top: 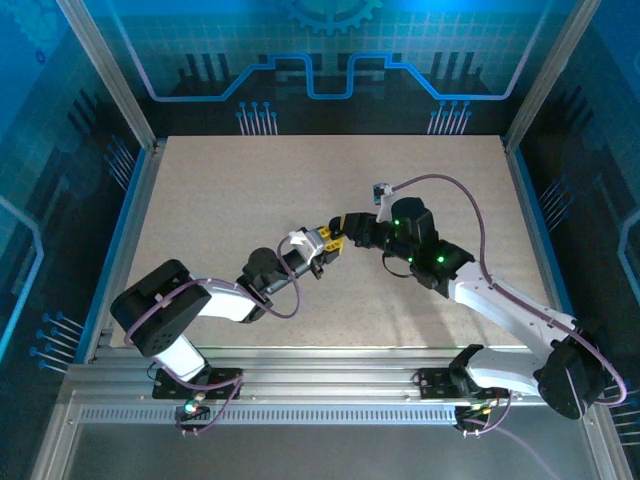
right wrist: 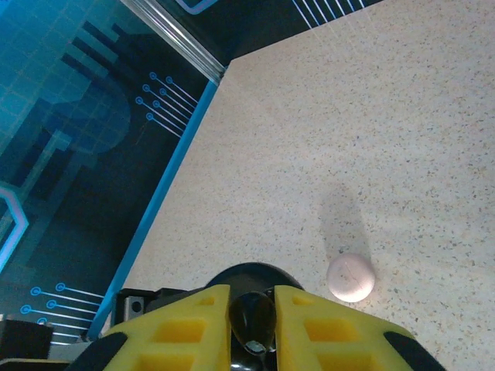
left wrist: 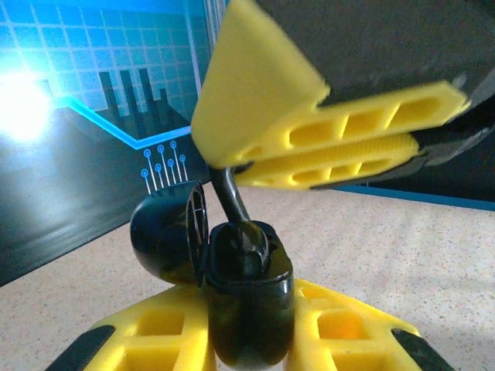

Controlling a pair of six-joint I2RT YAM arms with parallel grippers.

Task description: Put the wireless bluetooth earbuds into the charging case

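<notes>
Insertion step: my left gripper (left wrist: 247,334) clamps the open case (left wrist: 251,303), right gripper (left wrist: 340,143) pinches a black bud (left wrist: 230,199) — its end at the case's mouth. Next I'd press straight down, aligned — then release.

The left gripper (left wrist: 247,336) held the open black charging case (left wrist: 251,313) — the right gripper (left wrist: 228,161) pinched a black earbud (left wrist: 230,201) just above it.

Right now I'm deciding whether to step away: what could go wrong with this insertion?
The right gripper pinches the glossy black earbud by its thin stem; it may twist or slip before seating in the black rounded charging case. The case's open lid stands close beside the earbud and could be bumped. Pressing down might shift the case between the left gripper's yellow fingers.
</notes>
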